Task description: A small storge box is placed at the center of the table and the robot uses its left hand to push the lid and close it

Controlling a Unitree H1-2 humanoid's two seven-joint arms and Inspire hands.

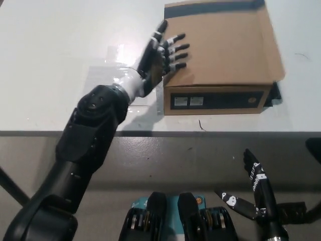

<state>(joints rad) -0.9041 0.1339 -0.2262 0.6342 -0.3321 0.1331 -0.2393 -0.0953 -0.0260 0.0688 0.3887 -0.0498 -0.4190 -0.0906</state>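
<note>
A brown cardboard box (216,98) stands on the white table (60,55), its front face carrying two small labels. Its lid (223,45) lies flat over the top, hiding the inside. My left hand (159,56) is open, fingers spread, with its fingertips resting on the lid's left edge. Its dark forearm reaches in from the lower left. My right hand (256,188) hangs open below the table's front edge at the lower right, far from the box.
A clear plastic sheet (113,65) lies on the table left of the box, partly under my left arm. The table's front edge (200,132) runs across the middle of the view, with grey floor below it.
</note>
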